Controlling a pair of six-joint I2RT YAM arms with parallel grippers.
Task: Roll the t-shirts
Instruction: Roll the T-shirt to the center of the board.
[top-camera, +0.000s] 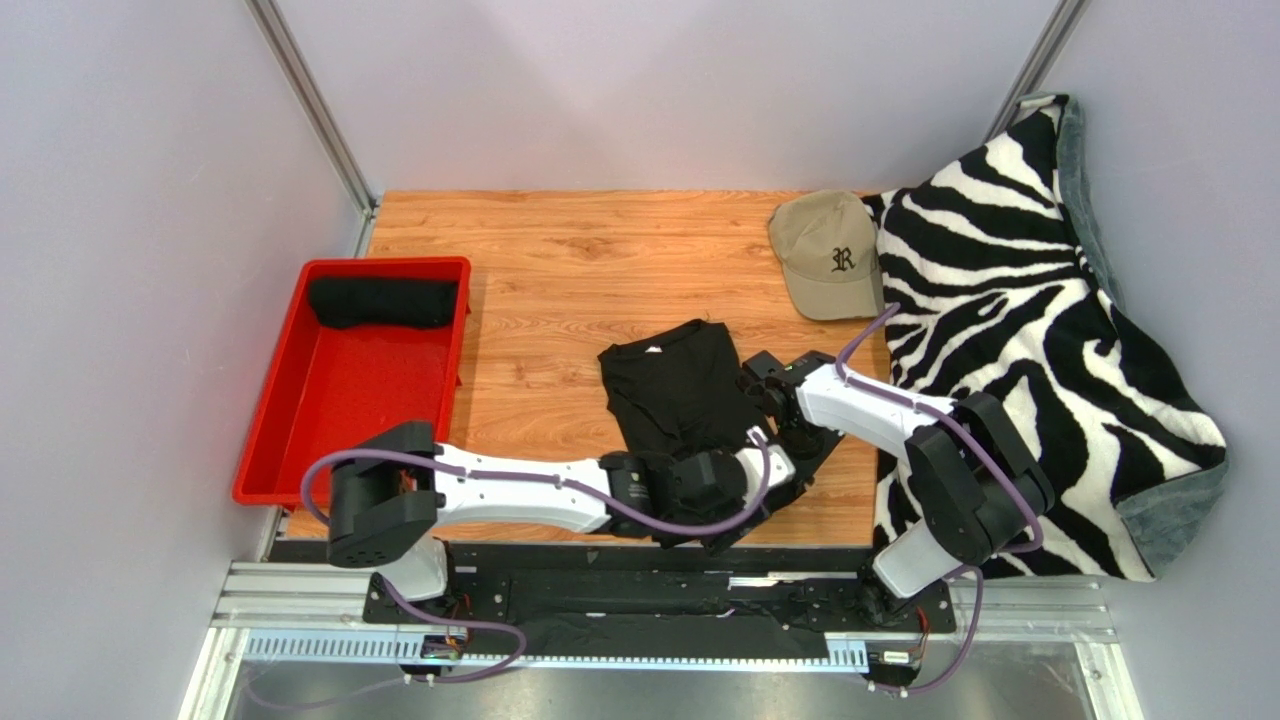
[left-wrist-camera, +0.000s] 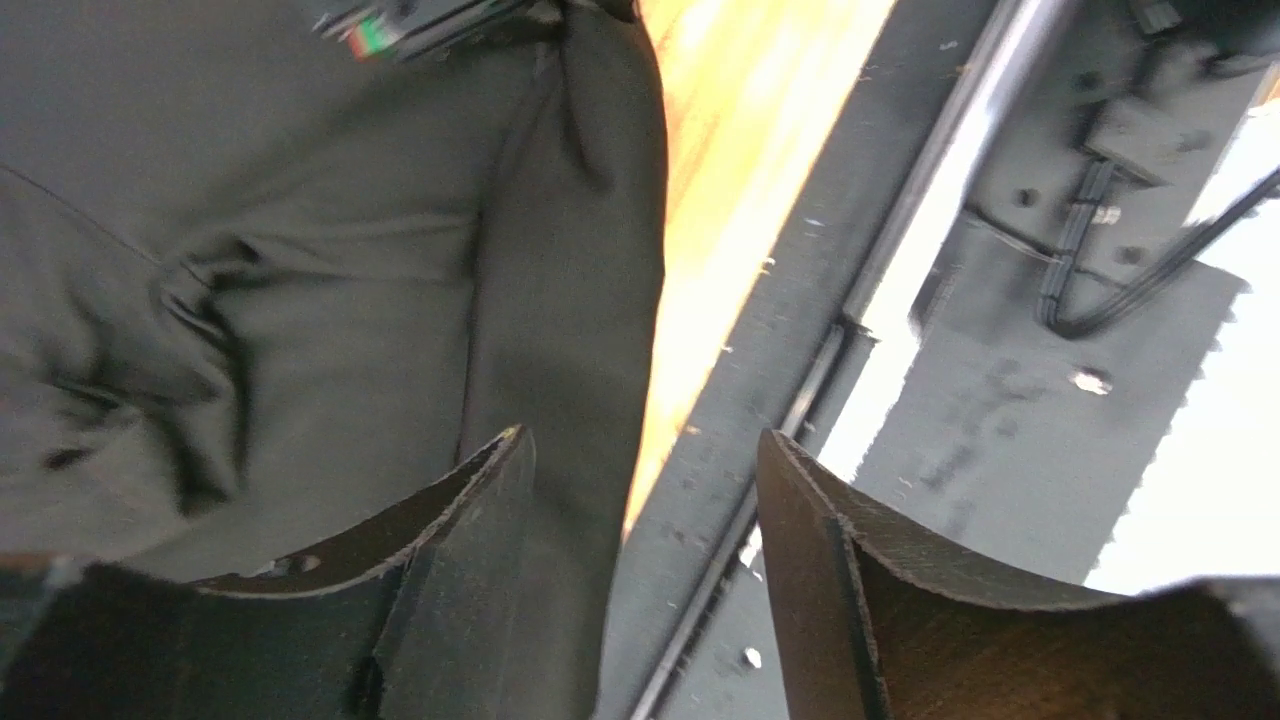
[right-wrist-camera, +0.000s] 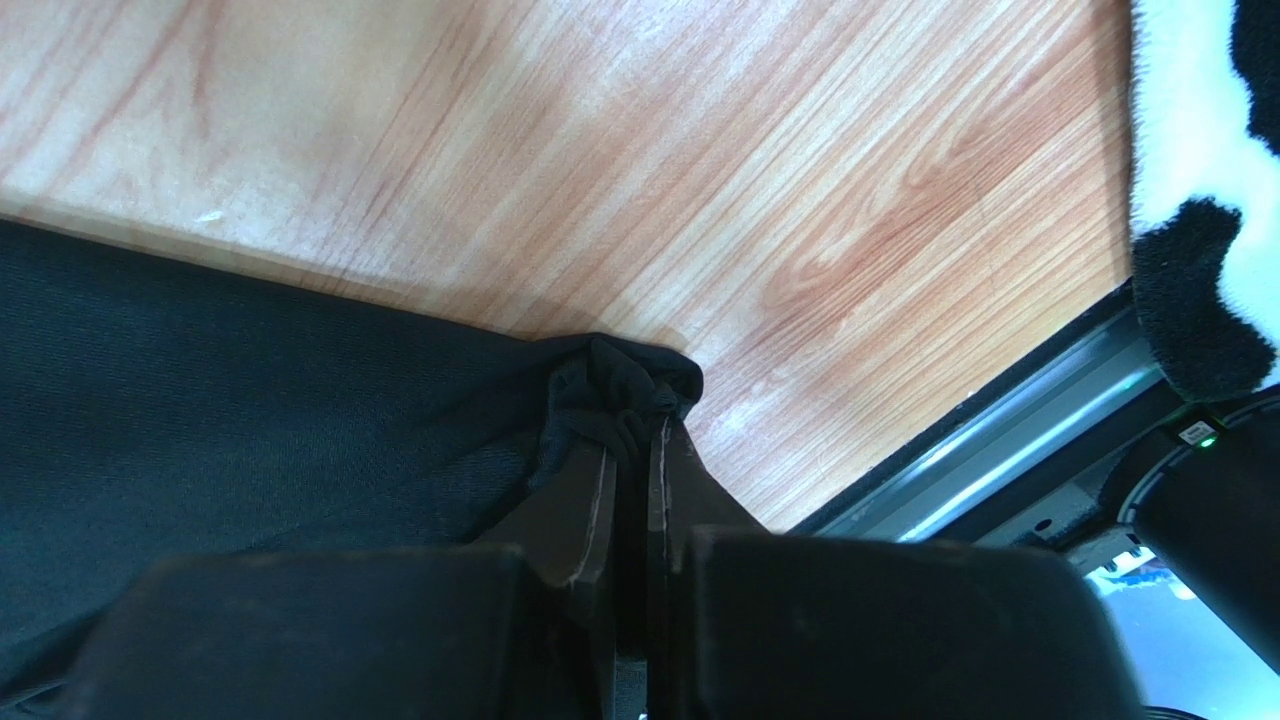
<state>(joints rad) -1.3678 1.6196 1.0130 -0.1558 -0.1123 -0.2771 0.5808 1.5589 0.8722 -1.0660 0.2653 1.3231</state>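
Mid-table, a black cotton t-shirt (top-camera: 672, 393) is lying flat on the light wood-grain tabletop (top-camera: 571, 255), collar toward the far side, hem near the front edge. The top cam is showing both arms converging on the shirt's near-right part, but from up there the jaws are getting lost black-on-black, so can't tell their state in that view. The wrist cams are filling that in. The R gripper (right-wrist-camera: 631, 488) is sitting w/ fingers pressed together, clamped on a bunched corner of the shirt, w/ the rest of the fabric spreading left over the wood. The L gripper (left-wrist-camera: 643, 525) is hanging w/ jaws well apart and nothing btwn them; one finger (left-wrist-camera: 451, 578) is over creased black cloth, the other over the grey metal rail (left-wrist-camera: 902, 225) along the table's front edge. Only the top cam is showing the rest: a red plastic tray (top-camera: 286, 435) at left w/ a rolled black t-shirt (top-camera: 383, 303) lying at its far end, a tan baseball cap w/ a dark letter R (top-camera: 824, 255) at far right, and a zebra-print blanket (top-camera: 1037, 300) draping over the right side, its edge also peeking into the R wrist cam's corner.
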